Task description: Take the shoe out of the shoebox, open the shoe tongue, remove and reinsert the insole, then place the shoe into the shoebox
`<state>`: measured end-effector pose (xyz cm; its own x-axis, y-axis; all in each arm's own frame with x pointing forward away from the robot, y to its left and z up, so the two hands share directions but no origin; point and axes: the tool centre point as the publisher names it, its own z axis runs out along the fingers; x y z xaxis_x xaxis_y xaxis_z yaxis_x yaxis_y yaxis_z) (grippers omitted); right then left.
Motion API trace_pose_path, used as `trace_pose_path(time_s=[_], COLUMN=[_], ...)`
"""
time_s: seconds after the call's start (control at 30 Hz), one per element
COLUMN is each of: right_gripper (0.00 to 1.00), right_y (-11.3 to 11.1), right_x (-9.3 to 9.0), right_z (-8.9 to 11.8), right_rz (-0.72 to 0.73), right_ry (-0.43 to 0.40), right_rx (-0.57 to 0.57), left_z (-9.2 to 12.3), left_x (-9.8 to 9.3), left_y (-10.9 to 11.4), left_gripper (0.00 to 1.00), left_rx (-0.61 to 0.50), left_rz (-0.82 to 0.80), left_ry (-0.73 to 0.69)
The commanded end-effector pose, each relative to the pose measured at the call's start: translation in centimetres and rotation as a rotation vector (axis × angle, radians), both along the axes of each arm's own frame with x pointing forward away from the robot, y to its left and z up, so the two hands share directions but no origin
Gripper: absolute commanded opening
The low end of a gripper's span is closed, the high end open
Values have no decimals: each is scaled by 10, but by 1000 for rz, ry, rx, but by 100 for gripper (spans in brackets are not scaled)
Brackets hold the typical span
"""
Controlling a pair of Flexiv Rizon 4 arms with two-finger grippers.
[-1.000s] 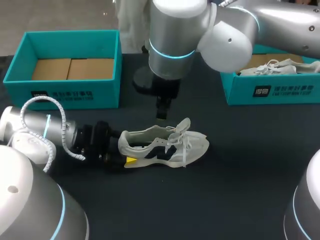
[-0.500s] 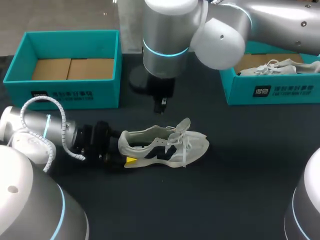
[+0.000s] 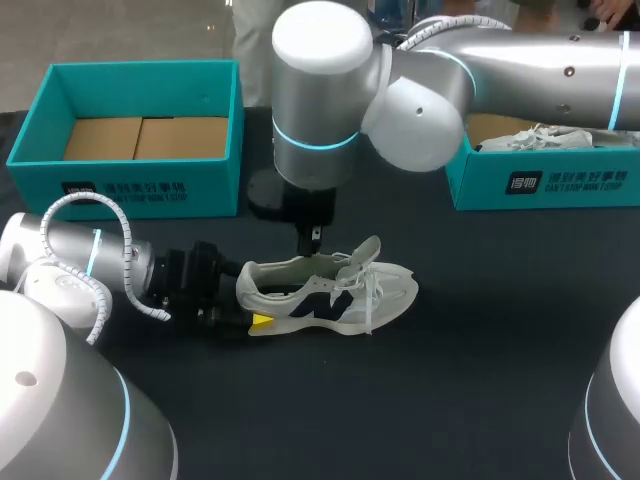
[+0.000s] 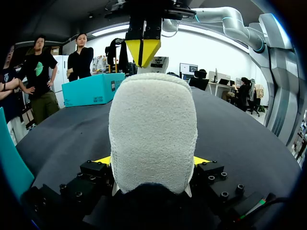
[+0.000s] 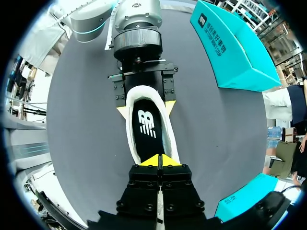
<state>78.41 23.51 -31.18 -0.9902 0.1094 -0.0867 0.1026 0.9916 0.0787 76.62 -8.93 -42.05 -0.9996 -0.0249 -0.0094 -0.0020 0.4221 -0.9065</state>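
Right gripper [image 5: 159,160], tips pressed together, poised above opening of shoe [image 3: 330,295].
Left gripper [image 4: 152,160] pinches shoe's heel; insole [image 5: 146,129] inside; shoebox [image 3: 130,190] behind shoe. Risk: closed tips descending may pin the insole or lever the shoe from that pinch.

A dark, matte table [image 3: 480,330] runs across the whole head view. In the upper right of that view a teal box [image 3: 600,185] stands on it, open at the top, with black print on its front wall. A pale grey spare shoe [image 3: 550,138] lies inside, laces loose, partly hidden.
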Motion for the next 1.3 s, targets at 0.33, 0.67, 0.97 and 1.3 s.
trace_pose_path(time_s=[0.33, 0.67, 0.97, 1.3], right_gripper=[0, 0, 0, 0], right_y=[3, -4, -9, -12], right_x=[-1, -2, -13, 4], right_z=[-32, -52, -66, -80], right_rz=[39, 45, 33, 36], right_ry=[31, 55, 94, 88], right_rx=[-46, -58, -50, -54], left_z=[-2, -2, -2, -2], left_x=[1, 1, 1, 1], left_y=[0, 0, 0, 0], left_gripper=[0, 0, 0, 0], left_rx=[4, 4, 4, 4], left_rz=[0, 0, 0, 0], left_ry=[0, 0, 0, 0])
